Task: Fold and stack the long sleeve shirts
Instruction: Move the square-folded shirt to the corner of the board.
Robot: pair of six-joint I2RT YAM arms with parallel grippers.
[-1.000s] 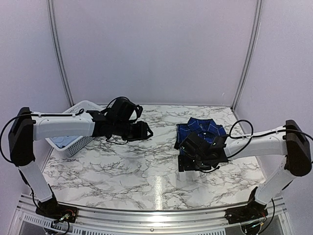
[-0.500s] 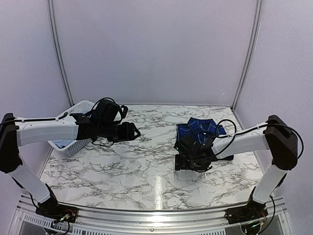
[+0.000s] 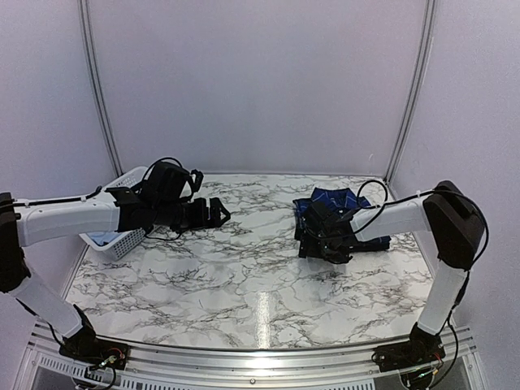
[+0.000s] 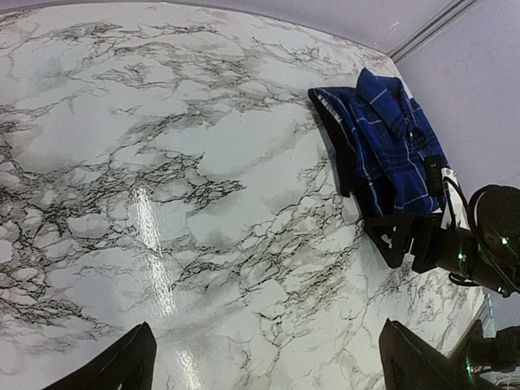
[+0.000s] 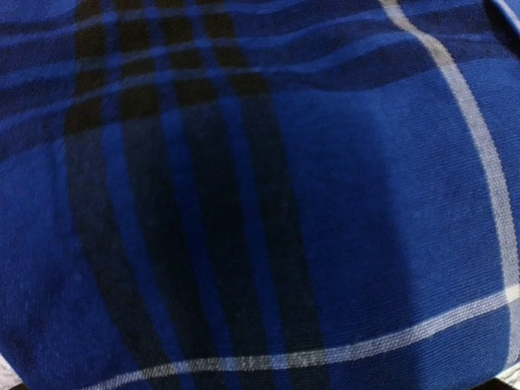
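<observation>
Royal-blue-and-navy plaid cloth shirt (image 4: 390, 146) lay folded beneath the released right tool (image 3: 323, 240); pale-blue shirt (image 3: 100, 237) behind the released left tool (image 3: 218, 213) awaited folding.

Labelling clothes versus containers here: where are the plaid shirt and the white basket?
plaid shirt (image 4: 390, 150): left wrist view, on the folded blue front panel.
white lattice basket (image 3: 123, 242): top external view, on its near wall, below the left arm.

No legible txt, labels, brands or nos. in any view
</observation>
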